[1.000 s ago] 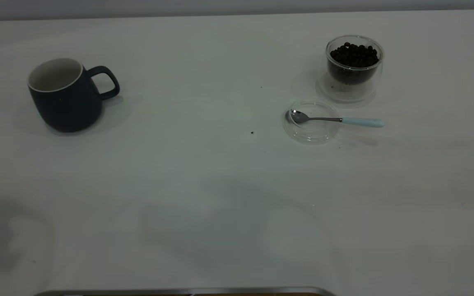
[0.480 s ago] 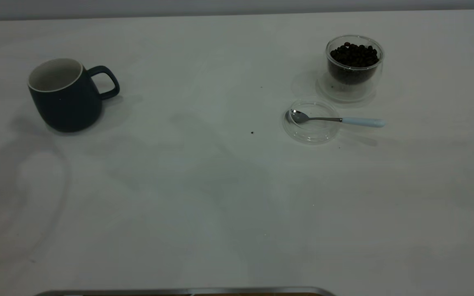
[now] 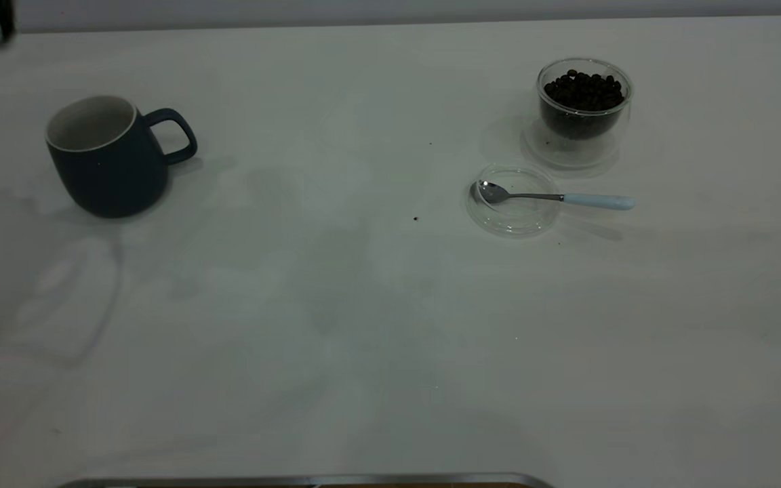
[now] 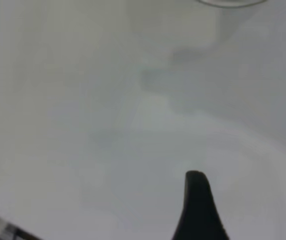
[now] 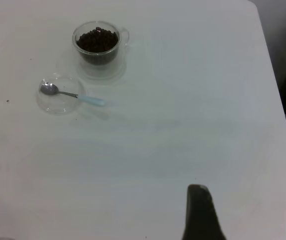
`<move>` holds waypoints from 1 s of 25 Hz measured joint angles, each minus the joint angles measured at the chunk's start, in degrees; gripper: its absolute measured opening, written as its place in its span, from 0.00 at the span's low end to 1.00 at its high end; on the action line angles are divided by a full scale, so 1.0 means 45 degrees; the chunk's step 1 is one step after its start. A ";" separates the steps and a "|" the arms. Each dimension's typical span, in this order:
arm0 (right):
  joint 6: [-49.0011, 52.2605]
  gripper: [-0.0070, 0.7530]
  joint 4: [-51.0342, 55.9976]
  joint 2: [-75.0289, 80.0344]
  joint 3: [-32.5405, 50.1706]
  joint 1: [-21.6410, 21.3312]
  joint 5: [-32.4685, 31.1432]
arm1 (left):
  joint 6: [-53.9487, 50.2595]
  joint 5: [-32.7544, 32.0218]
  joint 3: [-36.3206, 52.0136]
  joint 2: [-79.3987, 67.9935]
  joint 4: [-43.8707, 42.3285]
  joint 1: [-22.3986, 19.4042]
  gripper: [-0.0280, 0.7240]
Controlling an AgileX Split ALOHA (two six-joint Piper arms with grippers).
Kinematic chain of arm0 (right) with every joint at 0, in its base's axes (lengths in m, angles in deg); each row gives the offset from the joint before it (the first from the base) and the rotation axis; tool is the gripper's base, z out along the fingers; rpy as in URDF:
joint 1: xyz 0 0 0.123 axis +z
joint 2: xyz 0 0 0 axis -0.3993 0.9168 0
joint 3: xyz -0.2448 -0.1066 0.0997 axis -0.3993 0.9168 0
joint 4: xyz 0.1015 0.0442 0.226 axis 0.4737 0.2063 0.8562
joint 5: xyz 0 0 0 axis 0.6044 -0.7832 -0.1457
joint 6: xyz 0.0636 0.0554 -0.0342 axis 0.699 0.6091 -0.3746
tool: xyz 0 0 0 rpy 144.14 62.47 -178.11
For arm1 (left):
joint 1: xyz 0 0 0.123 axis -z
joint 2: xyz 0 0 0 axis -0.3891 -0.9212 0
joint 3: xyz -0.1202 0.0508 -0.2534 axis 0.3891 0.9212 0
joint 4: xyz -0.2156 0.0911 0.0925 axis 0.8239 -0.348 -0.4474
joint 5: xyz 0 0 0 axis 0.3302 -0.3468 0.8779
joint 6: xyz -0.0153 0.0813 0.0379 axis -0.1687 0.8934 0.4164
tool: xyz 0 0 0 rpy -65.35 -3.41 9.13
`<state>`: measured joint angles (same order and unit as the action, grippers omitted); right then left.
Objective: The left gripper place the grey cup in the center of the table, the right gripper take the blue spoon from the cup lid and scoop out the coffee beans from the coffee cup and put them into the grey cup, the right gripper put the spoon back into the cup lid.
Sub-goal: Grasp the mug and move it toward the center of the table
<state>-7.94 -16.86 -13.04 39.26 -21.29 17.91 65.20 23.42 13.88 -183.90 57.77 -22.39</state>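
**Nothing grabbed yet, mug is still parked near the left edge**

Starting with the jaws: honestly can't tell how far either pair is open. The left gripper (image 4: 198, 210) shows just one black finger over bare worktop in its own wrist view, and the right gripper (image 5: 201, 215) likewise shows only one. Neither has hold of anything as far as I can see. In the exterior view only a dark bit of arm pokes in at the far left corner.

The dark blue-grey ceramic mug (image 3: 107, 156) stands upright near the left edge, toward the far side, loop handle pointing at the centre. Over by the right edge, the short clear glass cup (image 3: 584, 108) is heaped with dark roasted beans (image 3: 584, 89), and just in front of it the shallow clear glass lid (image 3: 514, 200) holds the bowl of the pale-blue-handled teaspoon (image 3: 553, 197), whose handle sticks out over the rim toward the right edge.

Step in hand, I'd say: left arm goes for the mug. Take it by the handle or the rim, keep it upright, and set it mid-worktop.

View differences: the right wrist view has the glass cup, lid and spoon but no mug. The left wrist view shows mostly blank white plastic worktop (image 3: 363, 325).
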 joint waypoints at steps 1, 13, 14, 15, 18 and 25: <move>0.0000 0.70 0.0000 0.0000 0.0000 0.0000 0.0000 | 0.0020 0.0286 0.0000 -0.0372 -0.0343 0.0000 0.82; 0.0000 0.70 0.0000 0.0000 0.0000 0.0000 0.0000 | 0.0046 0.3315 -0.0456 -0.2498 -0.2455 0.0000 0.82; 0.0000 0.70 0.0000 0.0000 0.0000 0.0000 0.0000 | 0.0046 0.3450 -0.0550 -0.2597 -0.2468 0.0000 0.82; 0.0000 0.70 0.0000 0.0000 0.0000 0.0000 0.0000 | 0.0085 0.3606 -0.0624 -0.2678 -0.2483 0.0000 0.82; 0.0000 0.70 0.0000 0.0000 0.0000 0.0000 0.0000 | 0.0087 0.3927 -0.0789 -0.2869 -0.2497 0.0122 0.82; 0.0000 0.70 0.0000 0.0000 0.0000 0.0000 0.0000 | 0.0047 0.4446 -0.0830 -0.3171 -0.2475 0.1246 0.82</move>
<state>-7.94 -16.86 -13.04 39.26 -21.29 17.91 65.41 43.42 10.15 -198.17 46.63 -16.78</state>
